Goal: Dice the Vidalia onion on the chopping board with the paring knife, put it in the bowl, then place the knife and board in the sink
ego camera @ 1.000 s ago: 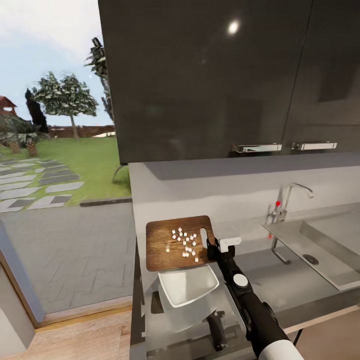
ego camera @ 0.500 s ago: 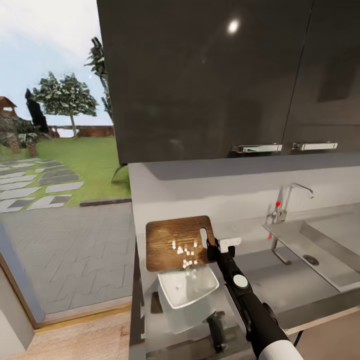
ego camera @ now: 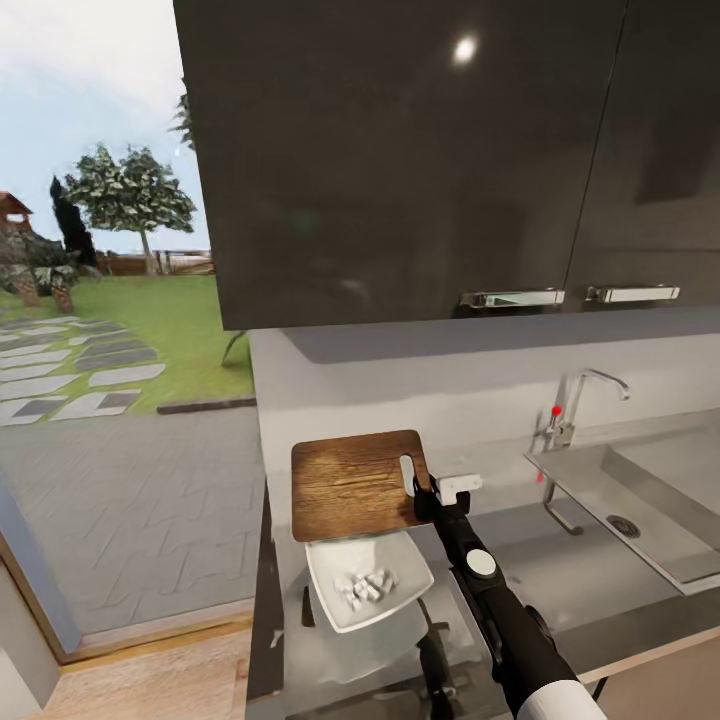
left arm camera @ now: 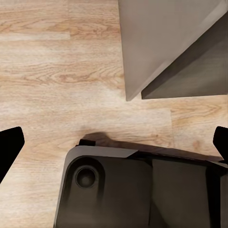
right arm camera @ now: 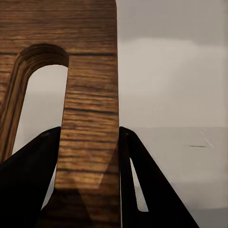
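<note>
Wooden chopping board [ego camera: 352, 483] clamped in right hand [ego camera: 428, 494]

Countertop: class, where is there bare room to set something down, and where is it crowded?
Free: the countertop stretch between the right gripper and the sink. Crowded: the left end, where the gripper holds the chopping board tilted over the bowl of diced onion.

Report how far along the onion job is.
Done: the diced onion lies in the bowl. In hand: the right pincer grips the tilted, bare chopping board above it. Left: the board goes into the sink; the paring knife too.
</note>
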Controlling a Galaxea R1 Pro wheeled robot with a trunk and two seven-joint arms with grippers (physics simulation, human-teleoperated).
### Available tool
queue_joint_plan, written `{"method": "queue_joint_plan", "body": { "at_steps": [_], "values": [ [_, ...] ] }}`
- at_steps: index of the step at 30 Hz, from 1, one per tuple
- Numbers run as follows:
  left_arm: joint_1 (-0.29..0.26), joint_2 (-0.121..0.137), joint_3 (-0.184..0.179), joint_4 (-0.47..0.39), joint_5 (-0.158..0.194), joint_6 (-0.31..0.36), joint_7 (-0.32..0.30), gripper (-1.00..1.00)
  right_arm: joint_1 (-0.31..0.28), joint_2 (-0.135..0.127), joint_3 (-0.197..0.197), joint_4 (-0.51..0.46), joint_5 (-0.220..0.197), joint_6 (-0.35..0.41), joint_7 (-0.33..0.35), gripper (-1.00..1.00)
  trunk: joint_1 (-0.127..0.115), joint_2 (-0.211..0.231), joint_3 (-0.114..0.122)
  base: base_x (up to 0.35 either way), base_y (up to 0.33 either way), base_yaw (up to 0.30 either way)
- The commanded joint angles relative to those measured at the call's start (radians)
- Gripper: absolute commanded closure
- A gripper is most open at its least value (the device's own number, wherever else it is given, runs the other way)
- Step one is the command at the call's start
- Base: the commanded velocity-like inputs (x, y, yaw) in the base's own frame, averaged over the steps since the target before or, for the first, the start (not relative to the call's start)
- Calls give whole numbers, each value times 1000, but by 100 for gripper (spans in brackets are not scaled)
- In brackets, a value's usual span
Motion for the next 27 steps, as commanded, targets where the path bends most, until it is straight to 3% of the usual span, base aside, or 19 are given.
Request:
{"method": "queue_joint_plan", "body": {
  "at_steps": [1,8,20,23,27],
  "values": [
    [0,-1,2,-1,10,-1,-2,-100,-1,0,2,1,9,-2,-5,100,0,-2,-2,0,0,0],
    [0,-1,2,-1,10,-1,-2,-100,-1,0,2,1,9,-1,-5,100,0,-2,-2,-61,0,0],
    [0,-1,2,-1,9,-1,-2,-100,-1,2,2,-40,7,23,-10,100,0,-2,-2,-326,-24,0],
    [0,-1,2,-1,9,-1,-2,-100,-1,3,2,-123,4,146,-10,100,0,-2,-2,-316,-164,0],
    [0,-1,2,-1,10,-1,-2,-100,-1,8,2,-235,0,365,-3,100,0,-2,-2,-271,-204,0]
  ]
}}
